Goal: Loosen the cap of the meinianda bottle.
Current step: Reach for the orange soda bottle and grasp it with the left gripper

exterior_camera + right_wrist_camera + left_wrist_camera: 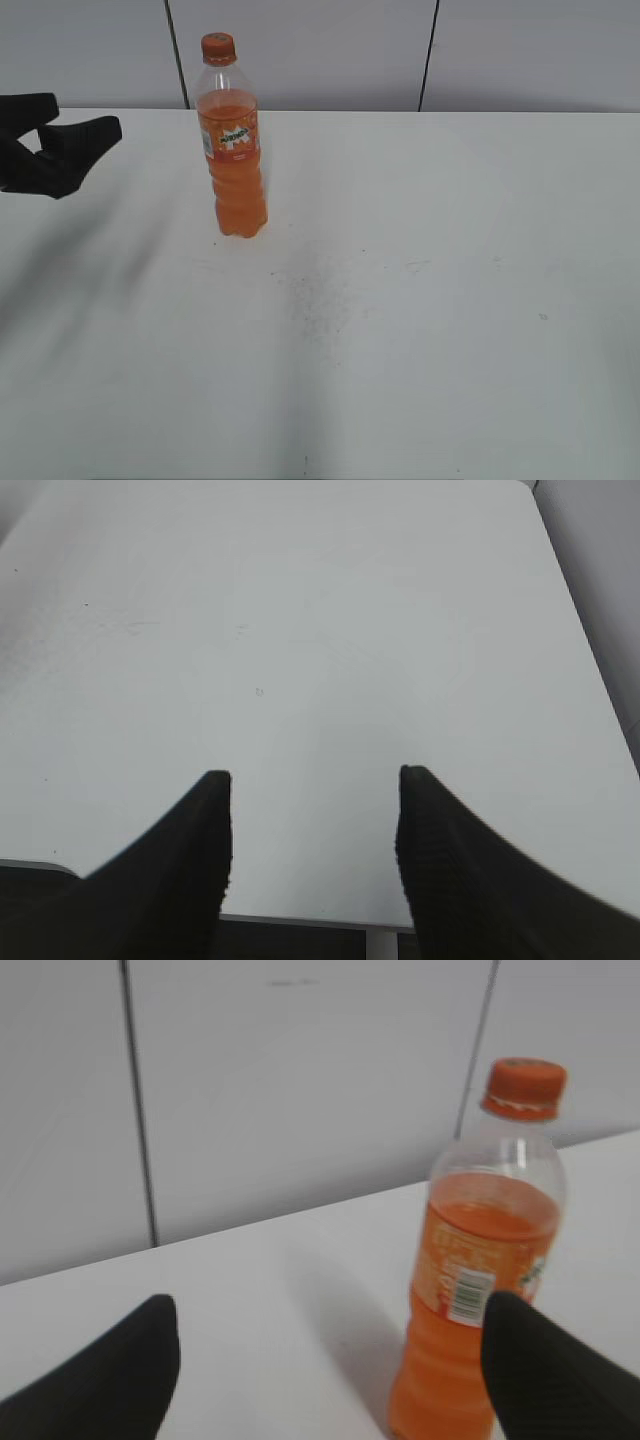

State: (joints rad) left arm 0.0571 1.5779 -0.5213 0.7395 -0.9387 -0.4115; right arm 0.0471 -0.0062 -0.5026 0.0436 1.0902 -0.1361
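Left gripper [85,118] beside meinianda bottle [233,160]

One clear plastic soda bottle of orange liquid [233,160] is standing on one white table [420,300]; one small round orange plastic screw cap [217,46] is sitting on top of it; one orange label with a white and green logo [231,137] is wrapping its middle; two black grippers are showing in all, one on the left [82,133] and one on the right [313,776], each presenting two fingers; two dark vertical seams are running down the grey wall [300,50] behind.
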